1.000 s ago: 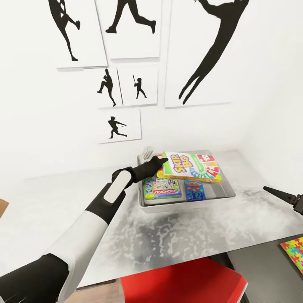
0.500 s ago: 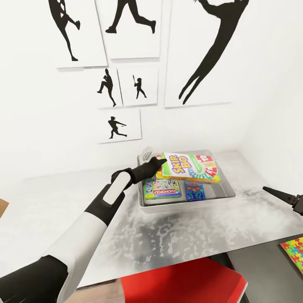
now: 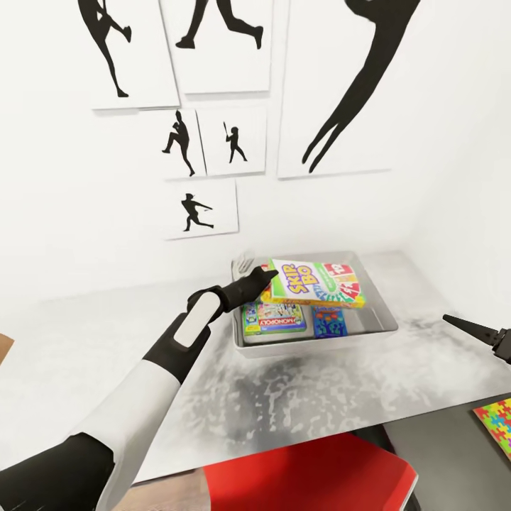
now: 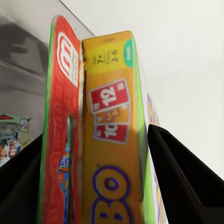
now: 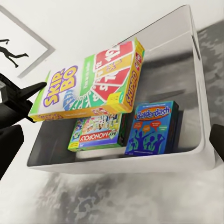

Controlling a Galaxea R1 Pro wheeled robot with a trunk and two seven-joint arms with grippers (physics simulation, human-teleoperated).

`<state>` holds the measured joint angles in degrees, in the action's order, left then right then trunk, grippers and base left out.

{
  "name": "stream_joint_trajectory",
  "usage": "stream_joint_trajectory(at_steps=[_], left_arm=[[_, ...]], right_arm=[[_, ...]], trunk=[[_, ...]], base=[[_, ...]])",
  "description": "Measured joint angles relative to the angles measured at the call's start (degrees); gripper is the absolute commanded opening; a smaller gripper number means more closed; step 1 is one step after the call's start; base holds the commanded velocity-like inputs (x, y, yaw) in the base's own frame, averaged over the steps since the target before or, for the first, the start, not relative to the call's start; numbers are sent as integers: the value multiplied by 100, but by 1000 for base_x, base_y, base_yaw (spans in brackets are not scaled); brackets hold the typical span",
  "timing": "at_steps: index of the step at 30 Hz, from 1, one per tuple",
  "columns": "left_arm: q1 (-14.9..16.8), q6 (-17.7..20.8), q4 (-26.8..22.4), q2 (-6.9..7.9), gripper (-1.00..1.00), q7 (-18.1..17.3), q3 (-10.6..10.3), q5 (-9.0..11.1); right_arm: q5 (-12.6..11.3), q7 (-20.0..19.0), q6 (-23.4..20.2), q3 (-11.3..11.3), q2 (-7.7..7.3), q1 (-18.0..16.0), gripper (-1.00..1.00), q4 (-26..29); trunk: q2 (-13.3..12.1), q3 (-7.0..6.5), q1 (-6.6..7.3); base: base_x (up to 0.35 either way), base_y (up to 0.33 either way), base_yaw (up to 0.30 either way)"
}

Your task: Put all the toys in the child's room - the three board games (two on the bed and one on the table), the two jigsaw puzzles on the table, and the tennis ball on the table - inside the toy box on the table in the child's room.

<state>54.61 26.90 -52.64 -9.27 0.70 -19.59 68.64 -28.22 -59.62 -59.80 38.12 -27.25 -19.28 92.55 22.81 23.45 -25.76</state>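
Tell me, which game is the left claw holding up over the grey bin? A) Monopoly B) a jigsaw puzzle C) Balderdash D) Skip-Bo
D: the left claw grips the Skip-Bo box by its end, raised above the grey bin, while the Monopoly box and the Balderdash box already lie flat inside.

The wall (image 3: 71, 213) behind is plain white and evenly lit. On it hang several white panels with black silhouettes of baseball players (image 3: 187, 152) — large ones above, three small ones below. At the right a second white wall (image 3: 468, 177) meets it in a corner. Low in the head view stands a red chair (image 3: 312, 479) — glossy, with a rounded edge.
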Motion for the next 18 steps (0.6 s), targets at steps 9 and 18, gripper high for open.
stream_joint_trajectory(at_steps=[9, 18], left_arm=[[-11, -25, 49, -12, -100, 75, -4, -10], [-11, -60, 75, -16, -100, 91, -9, -8]], right_arm=[[0, -1, 0, 4, -3, 0, 100, 0], [0, -1, 0, 0, -3, 0, 100, 0]], trunk=[[0, 79, 0], [0, 163, 0]], base=[[0, 0, 0], [0, 0, 0]])
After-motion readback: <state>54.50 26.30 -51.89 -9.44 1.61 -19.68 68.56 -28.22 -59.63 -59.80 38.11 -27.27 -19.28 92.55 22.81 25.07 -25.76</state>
